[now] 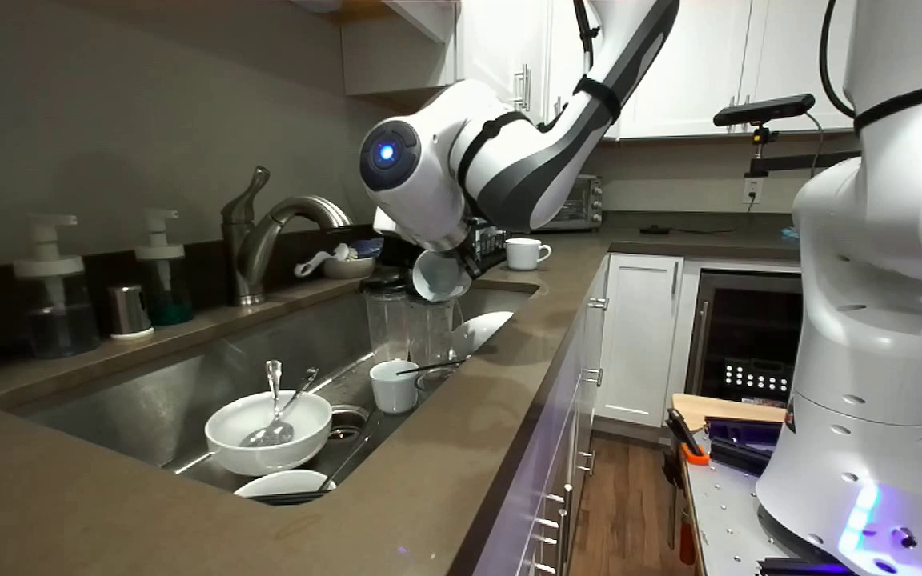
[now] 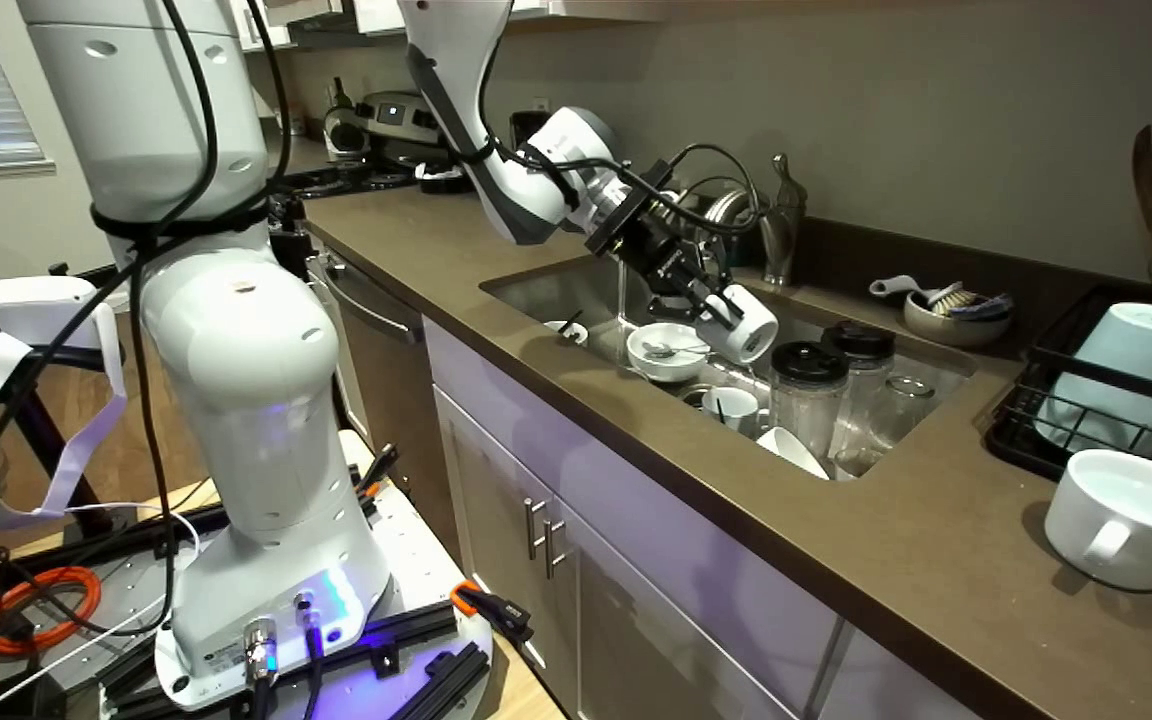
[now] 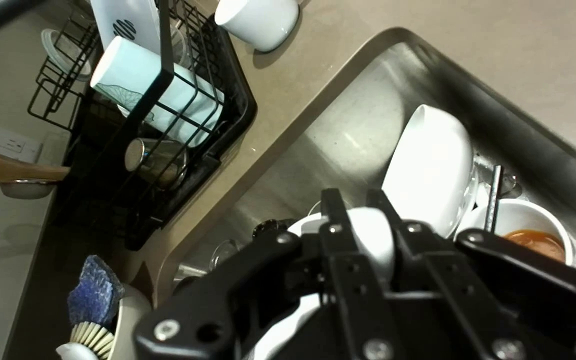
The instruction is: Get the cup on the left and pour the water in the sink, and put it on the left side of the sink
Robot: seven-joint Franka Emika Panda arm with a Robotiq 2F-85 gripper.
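A white cup (image 1: 435, 278) is held tilted on its side above the sink, its mouth facing the camera in this exterior view. The same cup (image 2: 748, 328) shows in an exterior view. My gripper (image 2: 716, 305) is shut on it. In the wrist view the gripper's fingers (image 3: 357, 200) have a white part of the cup (image 3: 370, 232) between them; I cannot tell whether this is handle or wall. No water is visible in the cup. The steel sink (image 1: 149, 400) lies below the gripper, and its basin also shows in the wrist view (image 3: 358, 115).
Lidded clear jars (image 2: 804, 405), a white mug (image 2: 733, 407) and a bowl with spoons (image 1: 269, 436) stand in the sink. The faucet (image 1: 257, 248) rises behind it. A white mug (image 2: 1131, 520) and a black dish rack (image 2: 1036, 400) stand on the counter.
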